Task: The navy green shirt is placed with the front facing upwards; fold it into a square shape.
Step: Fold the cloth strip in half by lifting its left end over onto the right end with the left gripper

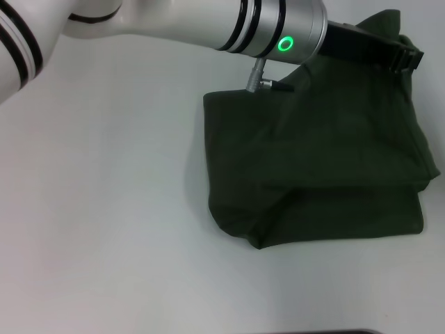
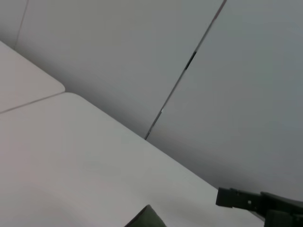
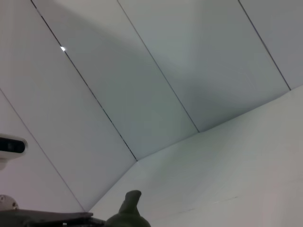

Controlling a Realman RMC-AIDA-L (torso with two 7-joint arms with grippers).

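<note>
The shirt (image 1: 320,167) lies folded on the table (image 1: 104,209). The left gripper (image 1: 407,56) reaches over its far edge; whether its fingers grip cloth I cannot tell. Snagged fabric could undo the fold.

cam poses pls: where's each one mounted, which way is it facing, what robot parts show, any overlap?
Head: high, looking down at the white table and folded navy green shirt; left arm reaches across the top.
Left wrist: faces table edge and wall panels; dark claw part at the corner.
Right wrist: faces the wall; arm parts at the corner.
Shared: each wrist view catches a shirt scrap.
</note>
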